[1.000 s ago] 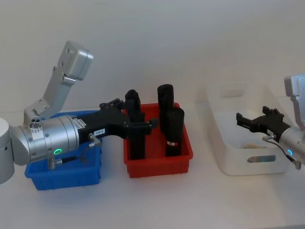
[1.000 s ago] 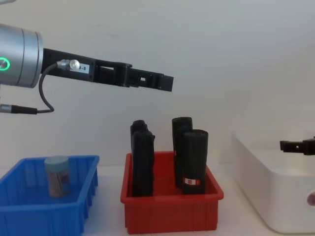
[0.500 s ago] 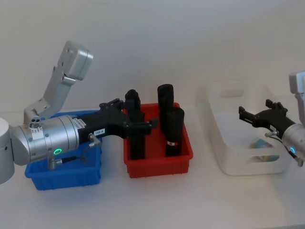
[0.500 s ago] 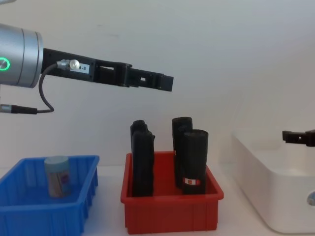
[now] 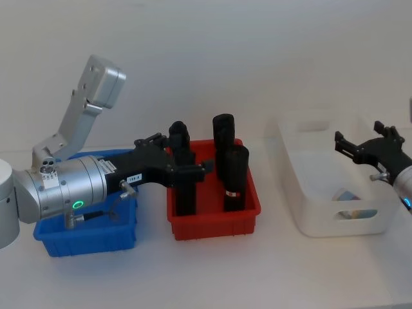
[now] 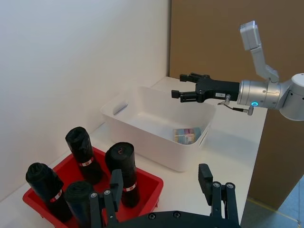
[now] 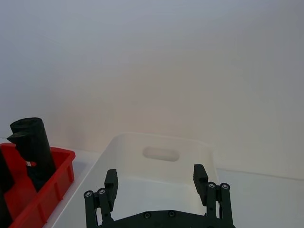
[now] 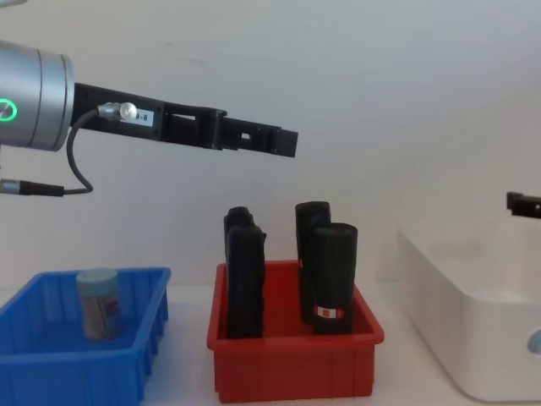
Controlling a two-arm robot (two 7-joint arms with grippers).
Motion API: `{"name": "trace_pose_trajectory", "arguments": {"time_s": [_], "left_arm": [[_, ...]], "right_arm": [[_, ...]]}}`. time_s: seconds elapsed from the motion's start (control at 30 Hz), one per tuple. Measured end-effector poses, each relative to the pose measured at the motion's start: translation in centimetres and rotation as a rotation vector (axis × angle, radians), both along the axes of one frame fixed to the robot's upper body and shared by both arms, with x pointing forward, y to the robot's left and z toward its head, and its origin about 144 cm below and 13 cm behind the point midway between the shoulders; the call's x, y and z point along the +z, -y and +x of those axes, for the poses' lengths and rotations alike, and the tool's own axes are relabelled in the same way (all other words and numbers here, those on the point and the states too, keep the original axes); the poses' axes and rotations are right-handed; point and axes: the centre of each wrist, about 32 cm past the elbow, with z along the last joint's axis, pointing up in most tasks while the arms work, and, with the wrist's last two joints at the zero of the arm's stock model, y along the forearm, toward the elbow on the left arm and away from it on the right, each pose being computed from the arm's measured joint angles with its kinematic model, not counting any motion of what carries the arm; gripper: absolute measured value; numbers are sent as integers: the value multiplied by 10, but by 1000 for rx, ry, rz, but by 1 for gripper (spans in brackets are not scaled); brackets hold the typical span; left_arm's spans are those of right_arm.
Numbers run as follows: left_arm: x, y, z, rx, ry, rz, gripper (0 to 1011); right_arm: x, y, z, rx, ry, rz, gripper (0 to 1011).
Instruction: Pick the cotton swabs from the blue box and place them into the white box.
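Head view: the left gripper (image 5: 196, 170) hangs over the red bin (image 5: 212, 225), and the small white tag on its arm is too tiny to read. The blue box (image 5: 90, 241) sits at the bin's nine o'clock and the white box (image 5: 322, 222) at three, with the right gripper (image 5: 344, 147) above it.

Left wrist view: both pincers are spread apart. A cotton swab jar (image 6: 186, 135) lies in the white box, its label unreadable.

Right wrist view: the right fingers (image 7: 110, 183) gape over the white box.

Chest view: a second jar (image 8: 98, 303), clear with a light blue lid, stands upright in the blue box. The arm tag seems to end "0-8". The black cylinders (image 8: 330, 275) wear red-and-white bands.
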Motion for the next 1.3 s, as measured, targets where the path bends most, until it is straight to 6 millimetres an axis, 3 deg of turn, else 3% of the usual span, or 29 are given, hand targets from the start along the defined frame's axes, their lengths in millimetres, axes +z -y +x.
{"name": "trace_pose_trajectory", "arguments": {"time_s": [0.8,1.3], "left_arm": [[-2,1,-1,7,6,1,1004],[-35,17,-8,136,95,29,1004]], "right_arm": [[5,1,-21,-27,75,-5,1002],[-5,-23,-55,27,68,7,1001]]}}
